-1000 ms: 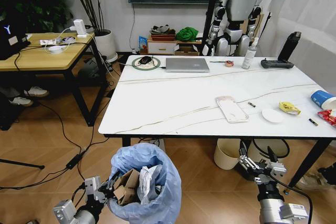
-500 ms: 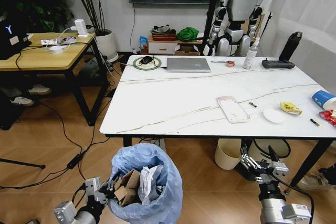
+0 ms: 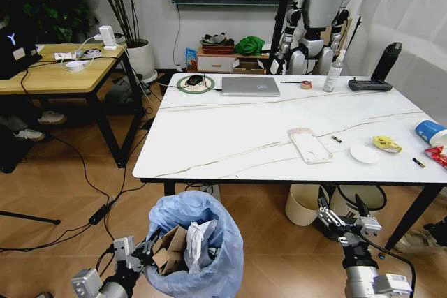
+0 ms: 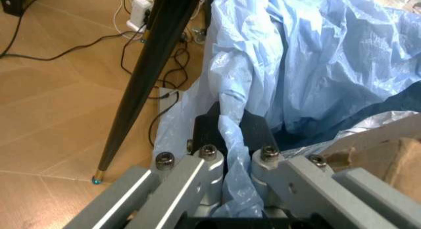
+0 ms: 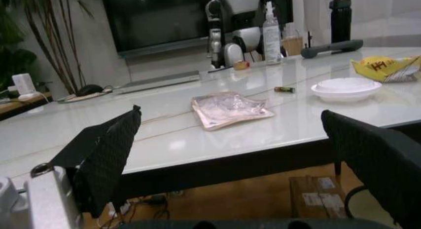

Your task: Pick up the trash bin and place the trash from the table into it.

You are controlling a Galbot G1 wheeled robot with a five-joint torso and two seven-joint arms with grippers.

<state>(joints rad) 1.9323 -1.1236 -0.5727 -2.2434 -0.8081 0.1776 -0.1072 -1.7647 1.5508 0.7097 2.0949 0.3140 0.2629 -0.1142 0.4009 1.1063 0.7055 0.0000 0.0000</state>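
Note:
The trash bin (image 3: 209, 263), lined with a crinkly light-blue bag, hangs low in front of the table (image 3: 230, 130). It holds a brown cardboard piece (image 3: 167, 248) and white tissue (image 3: 196, 242). My left gripper (image 3: 143, 255) is shut on the bin's rim; in the left wrist view, my left gripper (image 4: 230, 137) pinches the blue bag (image 4: 316, 66). My right gripper (image 3: 344, 214) stands open below the table's near edge, and my right gripper (image 5: 237, 160) is empty in its wrist view. On the table lie a clear plastic tray (image 3: 308, 144), a white round piece (image 3: 363, 153), a yellow wrapper (image 3: 385, 144), a blue cup (image 3: 429, 131) and a red wrapper (image 3: 438, 156).
A silver laptop (image 3: 249, 86), a spray bottle (image 3: 333, 71) and a black bottle (image 3: 385, 61) stand at the table's far side. A cream bucket (image 3: 302, 204) sits under the table. A wooden-top table (image 3: 56, 78) is at the left, with cables (image 3: 91, 193) on the floor.
The whole picture has shifted very slightly; the bin, the trash and both grippers stand as before.

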